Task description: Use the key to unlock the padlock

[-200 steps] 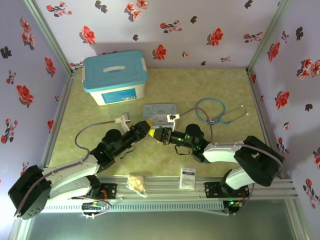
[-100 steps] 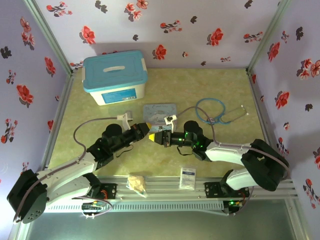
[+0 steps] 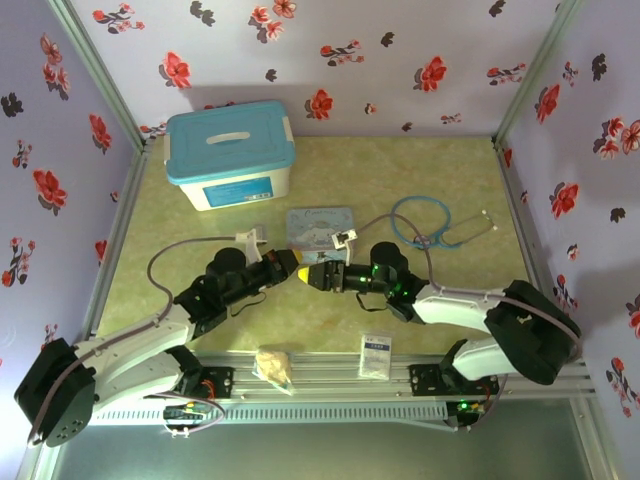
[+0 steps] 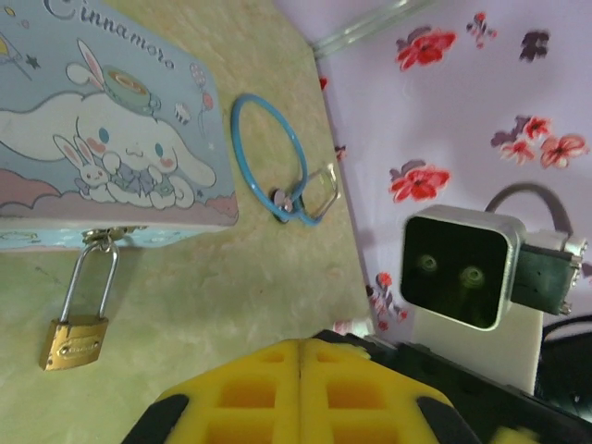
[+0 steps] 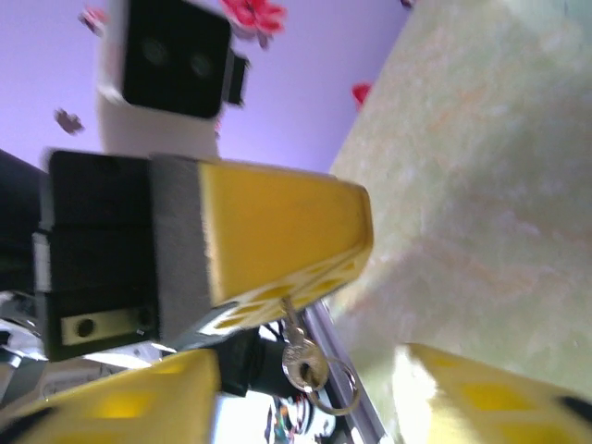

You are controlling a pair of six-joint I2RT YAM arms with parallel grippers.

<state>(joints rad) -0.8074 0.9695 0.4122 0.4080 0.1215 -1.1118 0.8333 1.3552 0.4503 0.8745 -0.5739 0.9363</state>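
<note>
The pale green table point(image 3: 430, 165) is being closed in by flowered purple walls point(image 3: 400, 50) at the left, far and right edges. A ribbed metal rail point(image 3: 320, 385) is closing the near edge. A white storage box with a turquoise lid point(image 3: 230, 150) is sitting in the far left corner. A blue stethoscope point(image 3: 424, 240) is lying right of the middle. Open mat is showing beyond the tin, in the far right corner and left of the left arm.

The two arms are meeting nose to nose in the middle, just in front of the flat pale blue cartoon tin point(image 3: 320, 221). The left gripper point(image 3: 292, 269) is clenched, its yellow pads pressed together on the small dark metal key point(image 5: 298, 356). The right gripper point(image 3: 313, 276) is standing released, with one finger on each side of the key and neither touching it.

In the right wrist view the key's long axis is running nearly up and down. Its blade is going up into the left pads, and its round head and thin wire ring are hanging below.

The small brass padlock point(image 4: 74, 340) is lying on the mat against the tin's near edge. Its silvery shackle is hooked through the tin's clasp. Its long axis is pointing away from the tin, a little slanted.

From above, key and padlock are too small to tell. The right wrist camera is giving the key sharply, and the left wrist camera is giving the padlock and the tin's picture.
</note>
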